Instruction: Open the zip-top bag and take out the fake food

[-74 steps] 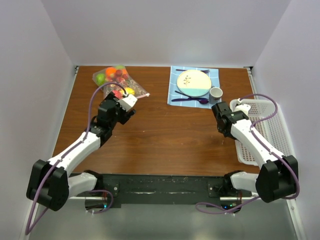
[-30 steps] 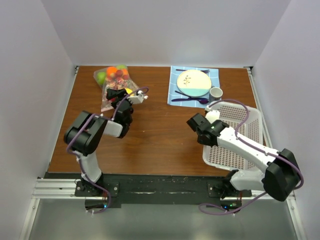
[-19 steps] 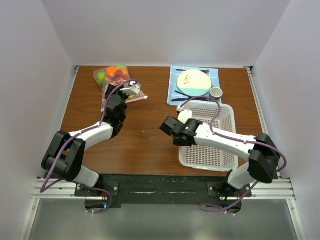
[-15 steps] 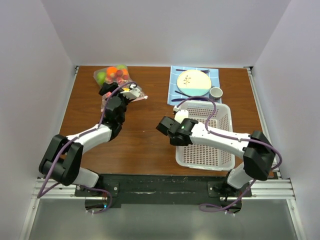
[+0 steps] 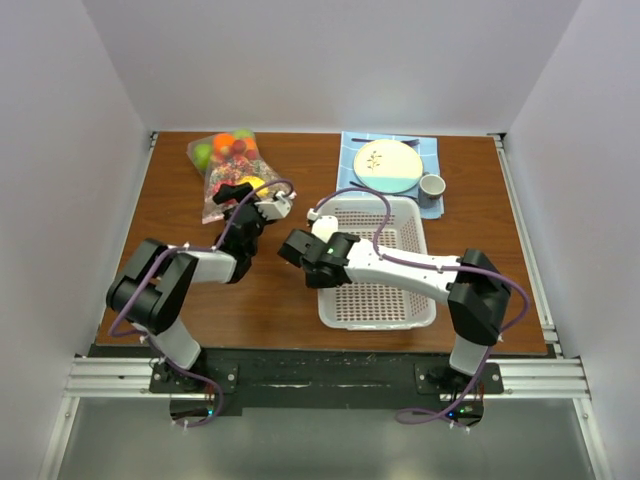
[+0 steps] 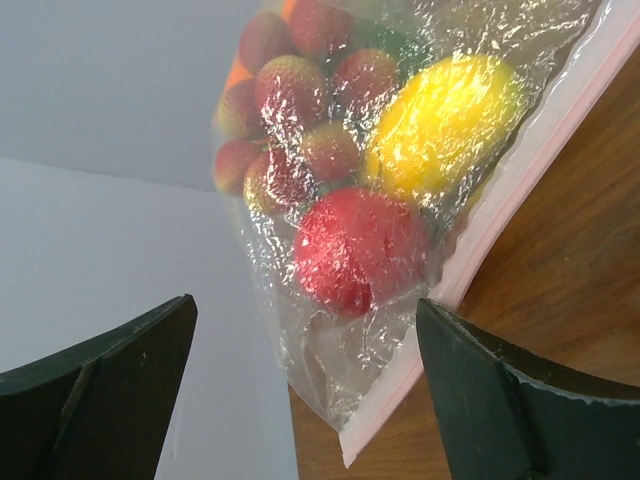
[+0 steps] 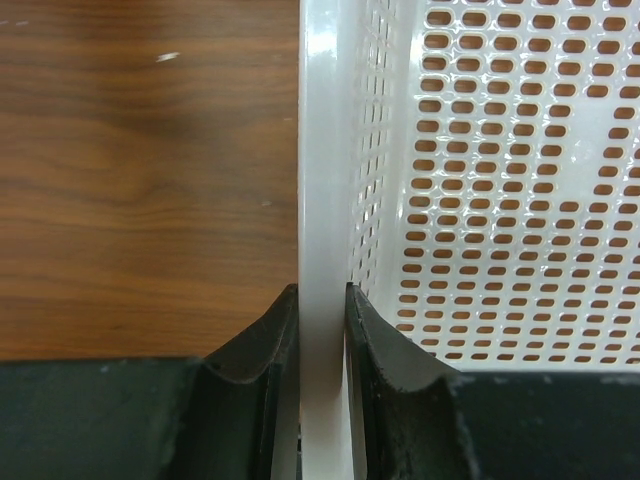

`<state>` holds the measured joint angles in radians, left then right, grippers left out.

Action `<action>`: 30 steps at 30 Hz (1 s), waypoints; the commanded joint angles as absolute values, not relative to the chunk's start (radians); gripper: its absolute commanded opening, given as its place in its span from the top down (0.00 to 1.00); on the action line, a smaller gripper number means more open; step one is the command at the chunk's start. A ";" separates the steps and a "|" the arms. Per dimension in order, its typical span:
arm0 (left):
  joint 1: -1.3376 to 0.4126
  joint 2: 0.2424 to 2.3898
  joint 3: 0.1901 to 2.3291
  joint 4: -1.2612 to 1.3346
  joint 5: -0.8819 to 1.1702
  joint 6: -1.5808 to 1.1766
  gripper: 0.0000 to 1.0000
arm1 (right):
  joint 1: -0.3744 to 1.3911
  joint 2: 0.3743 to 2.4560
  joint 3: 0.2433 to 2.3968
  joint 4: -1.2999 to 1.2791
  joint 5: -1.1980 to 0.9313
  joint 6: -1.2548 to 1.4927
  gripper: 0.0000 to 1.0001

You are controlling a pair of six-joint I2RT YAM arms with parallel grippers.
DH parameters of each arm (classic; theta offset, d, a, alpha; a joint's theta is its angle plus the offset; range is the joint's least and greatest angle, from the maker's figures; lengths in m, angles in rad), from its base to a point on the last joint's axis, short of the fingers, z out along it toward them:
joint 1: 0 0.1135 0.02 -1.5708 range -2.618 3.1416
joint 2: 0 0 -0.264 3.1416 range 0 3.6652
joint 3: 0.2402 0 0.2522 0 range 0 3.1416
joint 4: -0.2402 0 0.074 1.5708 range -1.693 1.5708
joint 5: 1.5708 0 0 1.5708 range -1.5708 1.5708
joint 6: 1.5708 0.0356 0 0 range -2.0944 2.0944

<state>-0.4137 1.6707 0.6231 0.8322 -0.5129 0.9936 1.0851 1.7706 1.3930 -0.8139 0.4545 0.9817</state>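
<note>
Now, left gripper (image 6: 305, 305) gapes wide at the zip-top bag (image 5: 226, 172), far-left, fake food (image 6: 440, 125) sealed inside; right gripper (image 7: 322, 300) pinches the basket (image 7: 322, 150) rim. One-handed, that slick film may just drag, seal unopened.

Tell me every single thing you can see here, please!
zip-top bag: one, clear, far left of the table
fake food: too bunched to count, red, yellow, orange and green, inside the bag
basket: one, white, middle of the table, nothing in it
mat: one, blue, far side
plate: one, cream and pale blue, on the mat
cup: one, white, at the mat's right corner
cutlery: at least one piece, purple, mat's far edge
table: one, brown wood
left fingers: two, black, open, facing the bag
right fingers: two, black, shut on the basket's rim
</note>
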 commanded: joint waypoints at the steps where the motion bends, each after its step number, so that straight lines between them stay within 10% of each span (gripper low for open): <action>1: -0.416 1.739 0.672 1.046 -0.528 1.042 0.06 | 1.091 1.795 1.488 -0.727 0.394 0.971 0.81; 6: -0.414 1.841 0.727 1.127 -0.580 1.081 0.38 | 1.091 1.778 1.453 -0.692 0.361 0.982 0.82; 12: -0.414 1.922 0.726 1.377 -0.615 1.190 0.52 | 1.091 1.755 1.387 -0.643 0.322 0.986 0.82; 17: -0.413 1.910 0.707 1.375 -0.575 1.232 1.00 | 1.091 1.740 1.364 -0.609 0.304 0.968 0.82; 30: -0.371 1.615 0.793 0.902 -0.474 1.028 1.00 | 1.091 1.773 1.462 -0.522 0.248 0.822 0.79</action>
